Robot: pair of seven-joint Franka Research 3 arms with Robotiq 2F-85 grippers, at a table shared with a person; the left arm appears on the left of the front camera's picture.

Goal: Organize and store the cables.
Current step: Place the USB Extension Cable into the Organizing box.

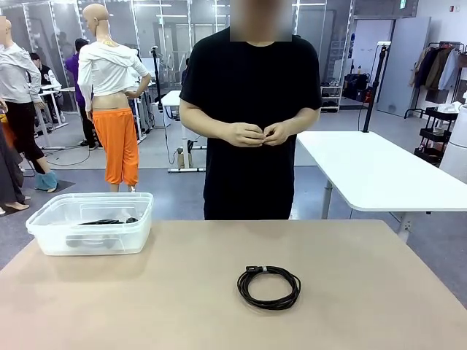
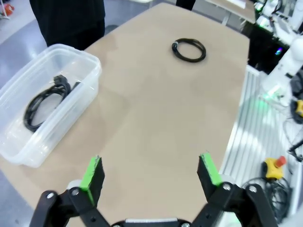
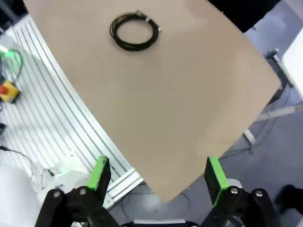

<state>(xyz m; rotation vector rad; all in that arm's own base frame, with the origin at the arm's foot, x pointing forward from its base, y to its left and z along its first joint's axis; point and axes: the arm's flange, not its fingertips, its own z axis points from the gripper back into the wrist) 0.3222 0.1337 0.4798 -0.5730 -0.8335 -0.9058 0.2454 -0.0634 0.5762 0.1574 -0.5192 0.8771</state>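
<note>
Beige tabletop (image 1: 379, 292) fills the near half of the front view. Beyond it lie a grey workshop floor and a white rectangular table (image 1: 379, 175) at about two o'clock.

A person in a black T-shirt (image 1: 248, 102) stands at twelve o'clock, against the far edge. The person's hands (image 1: 261, 134) are brought together at waist height, above and well apart from the table.

One coiled thin black cable (image 1: 255, 270) lies flat on the bare top, just toward five o'clock from the table's middle. Its small plug ends sit at the ring's eleven o'clock side, and nothing touches it.

A clear rectangular plastic bin (image 1: 44, 239) rests at ten o'clock, near the far left corner. It holds a second coiled black cable (image 1: 106, 222), which lies on the floor of the bin.

In the left wrist view the left gripper (image 2: 151, 164) hangs above the table with its green pads spread wide and nothing between them. From there the bin is at nine o'clock and the loose coil is far off at one o'clock.

In the right wrist view the right gripper (image 3: 156, 165) is likewise spread wide and holds nothing. It is poised past the table's near edge, over the aluminium rails and the floor, and the loose coil is at eleven o'clock, well apart from it.
</note>
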